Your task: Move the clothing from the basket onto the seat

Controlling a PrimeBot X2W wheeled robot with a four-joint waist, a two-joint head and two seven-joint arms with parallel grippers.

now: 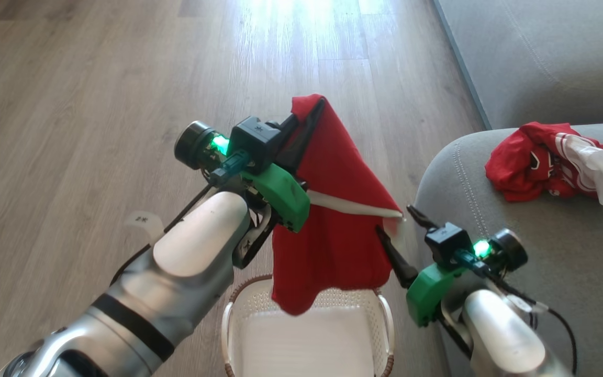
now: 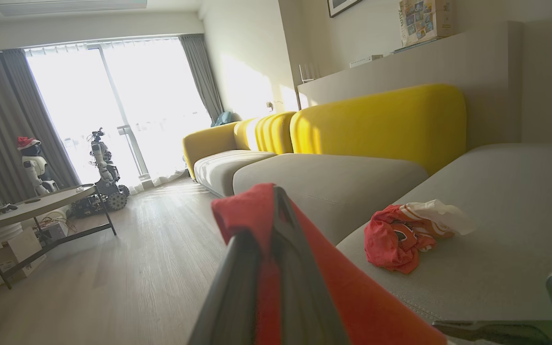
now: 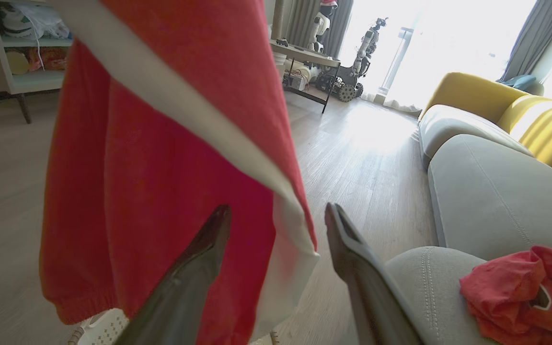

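My left gripper (image 1: 316, 107) is shut on the top of a red garment (image 1: 338, 230) with white trim, which hangs down over the cream basket (image 1: 356, 301) at the bottom centre. In the left wrist view the fingers (image 2: 276, 225) pinch that red cloth (image 2: 343, 287). My right gripper (image 1: 398, 229) stands open beside the garment's white-trimmed corner; in the right wrist view that corner (image 3: 285, 249) hangs between its spread fingers (image 3: 343, 239). A second red and white garment (image 1: 553, 162) lies crumpled on the grey seat (image 1: 542, 272).
Wooden floor stretches ahead and to the left. The grey sofa (image 2: 333, 177) with yellow backrests (image 2: 381, 120) runs along the right. A low table (image 2: 36, 203) and two other robots (image 2: 106, 167) stand far off near the window. A shelf unit (image 3: 22, 72) is at the left.
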